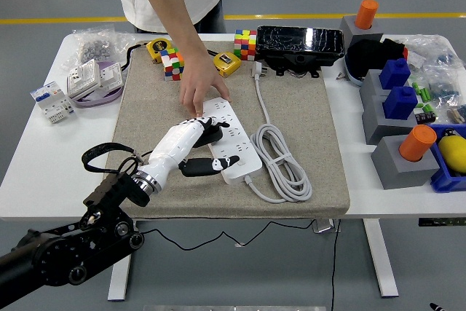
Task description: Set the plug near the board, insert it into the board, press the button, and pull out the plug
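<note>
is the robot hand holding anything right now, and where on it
The left hand is open and holds nothing, over the white power strip. A person's hand steadies the strip's far end.

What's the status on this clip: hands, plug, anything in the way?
Left hand over the strip, fingers open, no plug in them. Right hand out of view. Person's hand rests on the strip's far end, close to the left hand.

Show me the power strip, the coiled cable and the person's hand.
power strip [237, 136], head view, bare white top face.
coiled cable [280, 162], head view, on the loops.
person's hand [198, 91], head view, back of the hand.
</note>
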### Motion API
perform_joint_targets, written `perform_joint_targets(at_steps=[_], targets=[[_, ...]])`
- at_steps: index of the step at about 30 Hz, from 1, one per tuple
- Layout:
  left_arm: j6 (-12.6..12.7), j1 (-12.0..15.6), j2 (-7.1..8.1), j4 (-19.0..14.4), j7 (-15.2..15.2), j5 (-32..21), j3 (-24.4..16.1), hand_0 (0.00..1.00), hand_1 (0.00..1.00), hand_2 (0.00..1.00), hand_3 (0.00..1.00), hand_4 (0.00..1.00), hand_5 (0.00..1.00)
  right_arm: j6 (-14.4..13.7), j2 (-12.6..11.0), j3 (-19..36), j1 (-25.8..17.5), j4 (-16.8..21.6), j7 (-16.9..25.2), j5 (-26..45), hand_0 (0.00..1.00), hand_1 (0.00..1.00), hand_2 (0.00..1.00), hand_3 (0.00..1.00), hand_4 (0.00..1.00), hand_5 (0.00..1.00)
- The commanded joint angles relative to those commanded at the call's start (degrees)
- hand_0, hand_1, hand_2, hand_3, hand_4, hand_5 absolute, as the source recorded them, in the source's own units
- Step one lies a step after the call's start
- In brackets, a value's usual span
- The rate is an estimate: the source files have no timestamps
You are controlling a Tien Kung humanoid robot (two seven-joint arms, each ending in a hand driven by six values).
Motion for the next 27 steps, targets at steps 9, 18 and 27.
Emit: perform_joint_targets(at_steps=[9, 18, 27], targets=[[0.0, -0.5, -0.17, 0.2, 0.0, -0.2, 0.2, 0.764, 0.821, 0.794, 0.77, 0.871, 0.551, 0.0, 0.0, 0.0, 0.1, 0.0, 0.0, 0.0, 0.541, 0.643, 0.66, 0.559, 0.898, 0.42], [0.7, -0.1, 0.05, -1.1, -1.3, -0.4, -0.5, 0.756, 0.805, 0.779, 0.76, 0.872, 0.557, 0.0, 0.0, 0.0, 0.0, 0.1, 0.0, 0.0, 0.542, 0.643, 0.659, 0.559, 0.898, 0.42], [-0.7, 1.0, 2.13, -9.6, -0.9, -1.4, -1.8, 0.624, 0.709, 0.696, 0.754, 0.87, 0.544, 0.0, -0.1, -0.2, 0.0, 0.1, 0.0, 0.0, 0.542, 0.643, 0.659, 0.561, 0.899, 0.42]])
